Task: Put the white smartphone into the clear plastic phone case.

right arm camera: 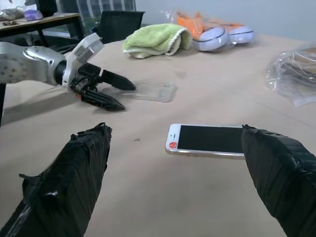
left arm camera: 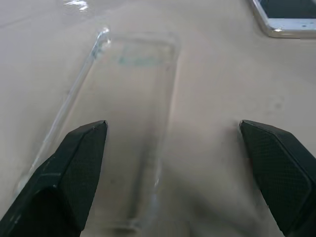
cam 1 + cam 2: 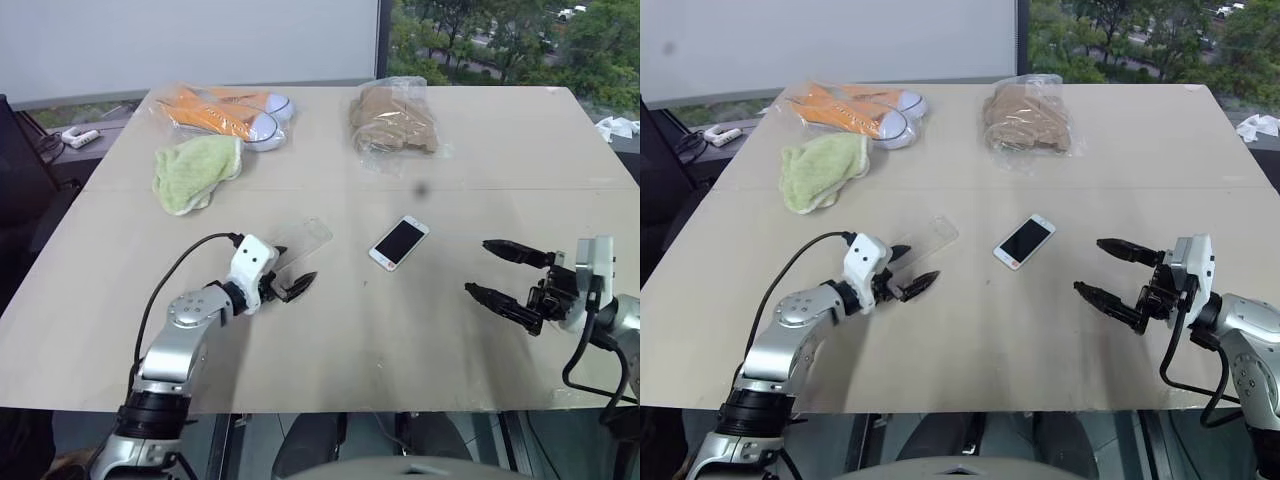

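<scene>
The clear case [image 3: 303, 238] lies flat and hollow on the table [image 3: 330, 340], with nothing in it, directly ahead of the left gripper [image 3: 288, 268], whose fingers stand wide apart and hold nothing; the near end of the case sits at the fingertips, and contact cannot be confirmed. The white phone [image 3: 398, 242] lies screen up just beyond the case, between the two grippers and apart from both. The right gripper [image 3: 500, 272] hangs above the table with its fingers spread wide and empty, pointing toward the phone. Two plastic bags rest well beyond both hands: one holds a pair of orange and white shoes [image 3: 228, 112], the other a brown folded item [image 3: 392, 120]. A green cloth [image 3: 196, 170] lies loose near the shoe bag. The left wrist view shows the raised rim of the case [image 2: 74, 94] and a corner of the phone [image 2: 284, 17]. The right wrist view shows the phone's red-ringed button end [image 1: 172, 144] facing the left gripper. Bare table surrounds the phone on all sides, and the near edge of the table runs below both hands.
</scene>
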